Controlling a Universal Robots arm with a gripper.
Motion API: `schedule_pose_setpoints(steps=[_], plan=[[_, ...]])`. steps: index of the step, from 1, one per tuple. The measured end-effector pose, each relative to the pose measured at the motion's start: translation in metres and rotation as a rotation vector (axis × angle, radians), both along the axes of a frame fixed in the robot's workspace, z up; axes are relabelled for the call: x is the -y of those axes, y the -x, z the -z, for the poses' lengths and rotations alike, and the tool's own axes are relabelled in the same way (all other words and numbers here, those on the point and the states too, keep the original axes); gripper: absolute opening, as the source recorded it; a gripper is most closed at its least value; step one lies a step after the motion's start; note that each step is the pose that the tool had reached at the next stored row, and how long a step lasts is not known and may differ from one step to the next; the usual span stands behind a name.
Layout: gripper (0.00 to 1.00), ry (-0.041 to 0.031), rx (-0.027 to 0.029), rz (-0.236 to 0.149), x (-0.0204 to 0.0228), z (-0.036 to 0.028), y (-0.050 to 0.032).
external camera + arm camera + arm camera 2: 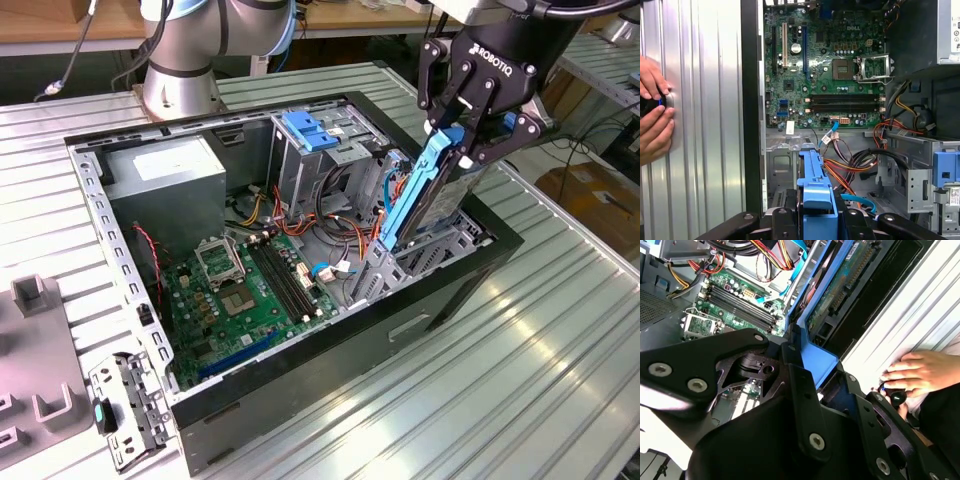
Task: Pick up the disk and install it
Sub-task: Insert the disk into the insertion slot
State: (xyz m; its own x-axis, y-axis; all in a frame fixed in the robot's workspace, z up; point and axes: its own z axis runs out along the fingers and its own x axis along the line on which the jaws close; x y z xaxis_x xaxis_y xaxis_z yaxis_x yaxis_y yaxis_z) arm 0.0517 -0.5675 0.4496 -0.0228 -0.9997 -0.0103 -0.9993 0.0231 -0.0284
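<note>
One disk [418,205] was pinched at its upper end in my gripper [468,145], tilted, with its lower end down inside the open computer case [300,385], at the end of the case away from the power supply [165,175]. A person's hand [655,132] rested on the ribbed surface [705,150] just outside the case's wall.

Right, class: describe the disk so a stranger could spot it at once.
Find the open computer case. At its end on the exterior view's right, the black gripper clamps the disk on edge. Unlike the blue latch plate on the grey cage, it is a dark slab with blue rails.
</note>
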Motion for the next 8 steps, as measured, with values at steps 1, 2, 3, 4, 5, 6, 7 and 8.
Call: schedule_pose_setpoints(steps=[1,2,3,4,5,6,7,8], plan=[[0.37,0.0001,0.0000,0.000,0.0000,0.0000,0.0000],[0.38,0.0002,0.0000,0.000,0.0000,0.0000,0.0000],[0.44,0.0000,0.0000,0.000,0.0000,0.0002,0.0000],[0.51,-0.0002,0.0000,0.000,0.0000,0.0026,0.0000],[0.51,-0.0003,0.0000,0.000,0.0000,0.0045,-0.0001],[0.51,0.0000,0.0000,0.000,0.0000,0.0062,-0.0001],[0.51,-0.0001,0.0000,0.000,0.0000,0.0092,-0.0001],[0.51,-0.0001,0.0000,-0.001,0.0000,0.0131,-0.0001]])
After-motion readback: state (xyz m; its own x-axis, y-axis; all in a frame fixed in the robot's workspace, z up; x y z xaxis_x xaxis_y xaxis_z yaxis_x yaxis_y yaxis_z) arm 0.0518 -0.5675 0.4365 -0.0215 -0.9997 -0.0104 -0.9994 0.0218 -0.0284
